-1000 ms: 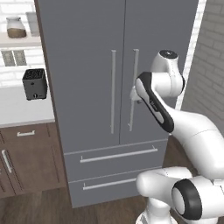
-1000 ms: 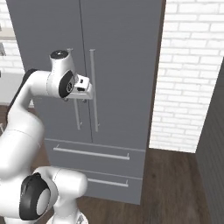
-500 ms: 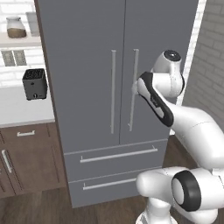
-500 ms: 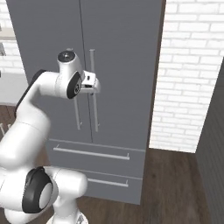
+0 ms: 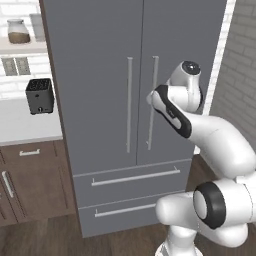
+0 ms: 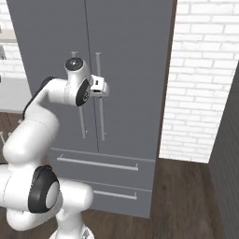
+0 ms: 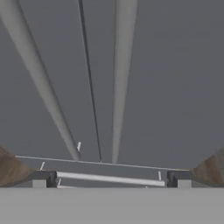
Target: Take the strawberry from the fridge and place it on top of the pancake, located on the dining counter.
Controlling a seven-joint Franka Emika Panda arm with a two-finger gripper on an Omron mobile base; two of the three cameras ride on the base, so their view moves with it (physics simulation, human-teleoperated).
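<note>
Fridge (image 5: 100,75) doors shut, I hold the gripper (image 6: 103,87), jaws wide apart, at the right handle (image 5: 152,102); next, close on it and pull.

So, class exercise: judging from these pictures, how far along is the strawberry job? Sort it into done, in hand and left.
Done: the arm stands before the fridge, nothing more. Both doors are shut.
In hand: the open claw is up at the right door's bar handle, with nothing between its fingers; whether it touches the handle cannot be told.
Left: opening the door, taking the strawberry and carrying it to the pancake on the dining counter.
</note>
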